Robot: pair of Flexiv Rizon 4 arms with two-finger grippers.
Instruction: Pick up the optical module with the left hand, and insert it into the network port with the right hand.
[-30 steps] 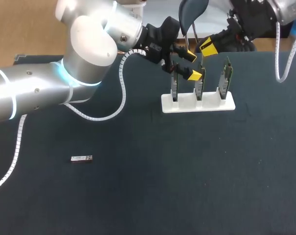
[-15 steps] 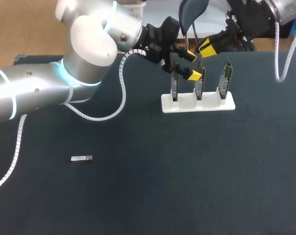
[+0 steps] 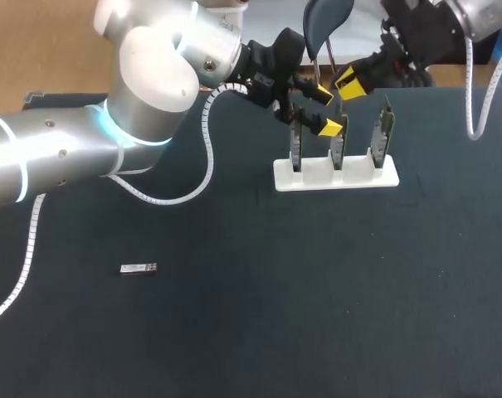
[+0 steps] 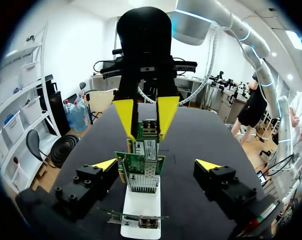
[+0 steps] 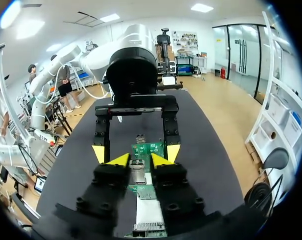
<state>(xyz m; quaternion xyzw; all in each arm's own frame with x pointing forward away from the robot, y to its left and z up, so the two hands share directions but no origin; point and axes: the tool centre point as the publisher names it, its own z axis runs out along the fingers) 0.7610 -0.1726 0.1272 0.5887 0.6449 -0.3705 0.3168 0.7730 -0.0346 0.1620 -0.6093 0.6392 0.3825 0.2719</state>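
Bright, even light is cast from overhead; glare is seen on the left arm's (image 3: 151, 75) silver shell, and only soft shadows are thrown on the dark table (image 3: 317, 290).

left arm (image 3: 151, 75) – fat silver-white rounded links, glowing cyan ring (image 3: 109, 126) at one joint, white coiled cable (image 3: 206, 157) alongside; right arm (image 3: 479, 12) same silver; left gripper (image 4: 156, 164) – black blocks, socket screws, yellow tips

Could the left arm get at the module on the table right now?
Probably yes: the module lies alone on bare table, and the left gripper, open at the rack, holds nothing.
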